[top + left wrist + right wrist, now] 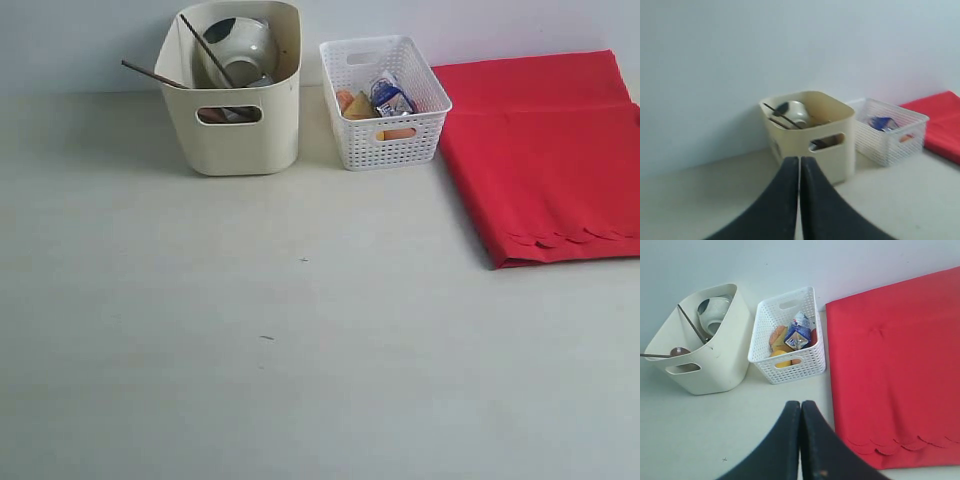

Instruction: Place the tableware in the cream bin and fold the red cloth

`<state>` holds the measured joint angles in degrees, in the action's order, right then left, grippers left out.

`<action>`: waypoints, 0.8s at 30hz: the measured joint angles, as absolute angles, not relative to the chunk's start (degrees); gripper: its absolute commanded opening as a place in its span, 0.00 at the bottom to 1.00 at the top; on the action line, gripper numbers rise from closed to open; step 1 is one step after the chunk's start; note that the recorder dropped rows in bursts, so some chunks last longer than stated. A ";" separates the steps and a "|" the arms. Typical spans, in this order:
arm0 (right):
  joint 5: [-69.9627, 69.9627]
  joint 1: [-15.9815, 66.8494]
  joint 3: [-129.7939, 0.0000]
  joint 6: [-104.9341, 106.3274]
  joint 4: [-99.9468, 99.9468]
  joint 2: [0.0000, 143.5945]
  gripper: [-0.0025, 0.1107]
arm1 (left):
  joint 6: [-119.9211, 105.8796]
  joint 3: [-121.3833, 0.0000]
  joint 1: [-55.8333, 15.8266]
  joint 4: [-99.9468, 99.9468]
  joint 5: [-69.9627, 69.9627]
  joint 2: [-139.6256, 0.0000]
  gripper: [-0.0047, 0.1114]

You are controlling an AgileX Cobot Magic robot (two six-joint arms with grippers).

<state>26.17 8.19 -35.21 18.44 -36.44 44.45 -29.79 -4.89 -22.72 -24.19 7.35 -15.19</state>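
The cream bin (232, 125) stands at the back left of the table and holds the tableware: a pale bowl (243, 47) tipped on its side, dark chopsticks (205, 48) sticking up and a long spoon handle (152, 73) poking over the rim. The red cloth (545, 150) lies folded flat at the right, its scalloped edge toward the front. Neither arm shows in the exterior view. My left gripper (799, 160) is shut and empty, well back from the bin (812, 132). My right gripper (801, 404) is shut and empty above bare table, beside the cloth (895, 365).
A white lattice basket (385, 125) between bin and cloth holds a blue-white milk carton (390, 98) and some food items. A pale wall runs behind the table. The table surface (300, 350) stretches wide in front.
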 measured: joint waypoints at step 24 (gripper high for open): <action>26.91 8.19 -35.21 18.44 -36.44 44.45 0.02 | 0.00 -0.12 -3.34 7.16 -2.18 -0.38 0.07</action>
<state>26.91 8.19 -35.21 18.44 -36.44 44.45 0.00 -0.12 -3.34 7.16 -2.18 -0.38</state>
